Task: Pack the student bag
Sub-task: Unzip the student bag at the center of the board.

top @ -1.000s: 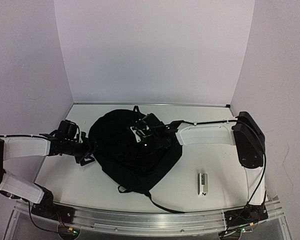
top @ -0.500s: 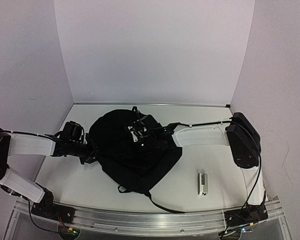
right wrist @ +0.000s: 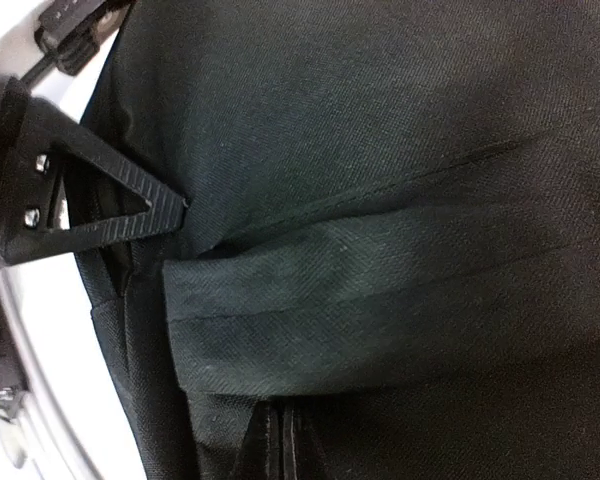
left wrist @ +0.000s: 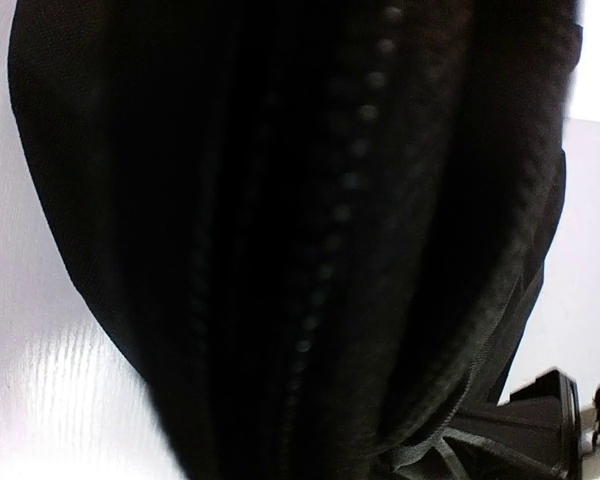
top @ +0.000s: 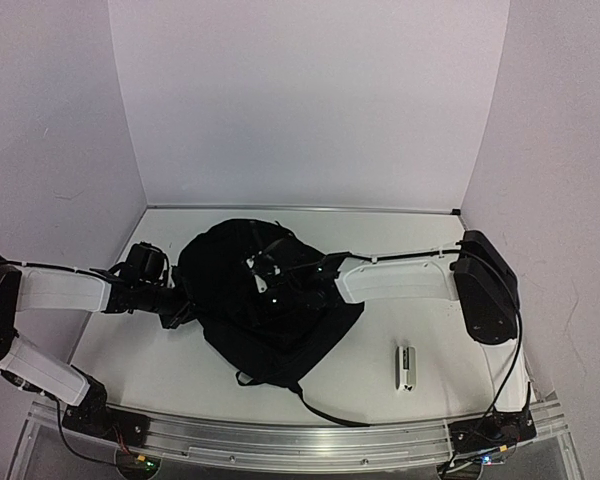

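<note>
Both are clamped shut on the black student bag (top: 270, 325) mid-frame: left gripper (top: 180, 305) at its left edge, right gripper (top: 263, 278) on top. A small white gadget (top: 407, 365) sits lower right on the table (top: 140, 350), well apart.

We see the large soft black fabric backpack (top: 265, 320) as matt woven cloth. Close up it shows a fine twill with stitched folds, and a coarser, dotted weave by the zip. The right arm's black plastic fingers (right wrist: 100, 215) are ribbed and dull. The white desk (top: 150, 365) looks smooth with a faint sheen. The near metal rail (top: 280, 432) looks brushed.
</note>
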`<action>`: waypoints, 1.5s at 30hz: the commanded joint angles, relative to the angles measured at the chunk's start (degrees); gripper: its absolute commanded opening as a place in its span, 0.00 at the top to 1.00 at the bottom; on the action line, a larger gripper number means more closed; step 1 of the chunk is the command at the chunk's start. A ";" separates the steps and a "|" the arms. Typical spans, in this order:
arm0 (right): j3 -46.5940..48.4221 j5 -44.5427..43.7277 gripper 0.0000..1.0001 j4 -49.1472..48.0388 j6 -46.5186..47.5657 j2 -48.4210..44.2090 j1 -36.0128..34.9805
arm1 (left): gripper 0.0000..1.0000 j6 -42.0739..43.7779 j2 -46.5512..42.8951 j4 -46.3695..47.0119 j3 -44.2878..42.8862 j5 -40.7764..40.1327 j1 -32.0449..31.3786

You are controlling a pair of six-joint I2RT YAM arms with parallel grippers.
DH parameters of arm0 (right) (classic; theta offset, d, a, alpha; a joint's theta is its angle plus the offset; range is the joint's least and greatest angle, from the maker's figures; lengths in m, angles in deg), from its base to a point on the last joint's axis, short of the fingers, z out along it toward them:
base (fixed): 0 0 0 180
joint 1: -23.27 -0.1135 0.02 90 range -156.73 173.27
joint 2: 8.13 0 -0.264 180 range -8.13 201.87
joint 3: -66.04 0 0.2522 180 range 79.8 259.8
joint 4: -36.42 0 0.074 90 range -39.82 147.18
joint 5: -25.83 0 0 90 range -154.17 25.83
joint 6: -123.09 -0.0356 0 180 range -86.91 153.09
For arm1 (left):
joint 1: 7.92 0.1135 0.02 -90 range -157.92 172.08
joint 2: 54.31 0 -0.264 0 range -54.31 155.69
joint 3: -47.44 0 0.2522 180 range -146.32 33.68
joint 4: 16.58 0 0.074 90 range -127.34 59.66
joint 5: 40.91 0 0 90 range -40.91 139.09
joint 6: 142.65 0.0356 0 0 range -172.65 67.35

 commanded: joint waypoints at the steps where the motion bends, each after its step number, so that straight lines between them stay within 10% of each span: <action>1: 2.05 -16.90 1.00 5.75 2.67 0.27 -3.83 | 1.00 0.73 -0.64 -0.54 -1.84 -1.23 -0.21; 11: 1.97 -43.26 1.00 6.56 -0.11 -2.99 -4.84 | 1.00 1.86 -1.27 -3.02 -2.11 -1.76 -0.17; 41: -0.13 -32.28 1.00 4.72 2.31 -6.33 19.60 | 0.99 5.68 -4.48 -6.09 -1.44 1.43 -0.96; 45: -2.26 -23.60 0.77 4.86 3.61 -11.73 19.58 | 0.64 11.28 -6.20 -15.31 -7.35 -1.25 -0.96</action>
